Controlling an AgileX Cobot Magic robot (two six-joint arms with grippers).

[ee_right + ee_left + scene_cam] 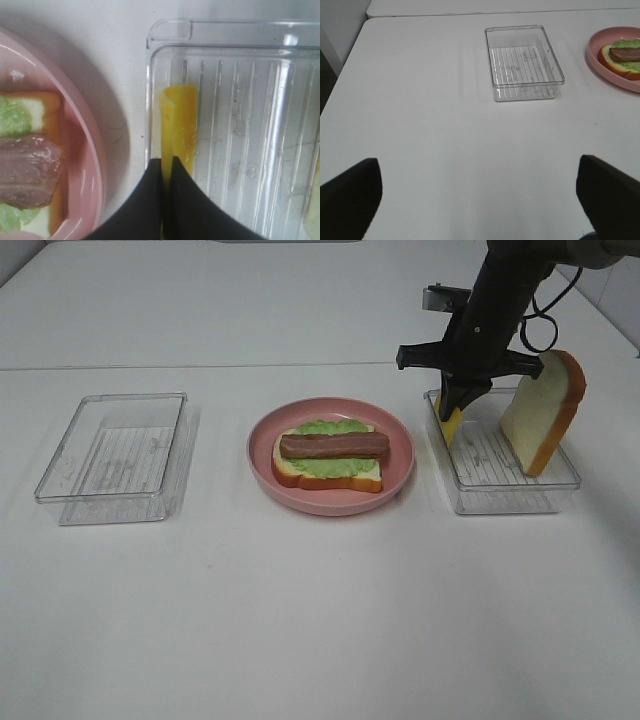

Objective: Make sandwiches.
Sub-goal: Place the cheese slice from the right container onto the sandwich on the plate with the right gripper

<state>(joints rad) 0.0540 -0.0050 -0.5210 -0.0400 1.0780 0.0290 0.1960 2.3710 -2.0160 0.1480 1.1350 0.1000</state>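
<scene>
Sandwich (330, 458) count: one, open-faced and unfinished, lying flat in the one pink plate (330, 504) at the middle of the white desk (300, 620). It has one base bread slice (285, 472) with an orange-brown crust, one green lettuce leaf (335, 468) on top of it, and bacon (333, 446) laid lengthwise over the leaf (it reads as one strip, though it may be two pressed together).

Two clear ribbed trays sit in the same row as the plate, each apart from it. The left tray (115, 455), toward the desk's left edge, holds nothing. The left gripper (480, 197) hangs over bare desk on the near side of that tray, its dark fingers (350, 195) spread wide and touching nothing.

The right tray (500, 485), toward the right edge, holds two pieces. One is a yellow cheese square (452, 425) standing on edge just inside the tray wall that faces the plate. The right gripper (166, 167) comes down from above with its jaws pinched together on that square's upper edge. Whether the lower edge touches the tray floor cannot be told. The other is a second bread slice (545, 410), propped upright and tilted against the tray's far right corner, rising well above the rim.
</scene>
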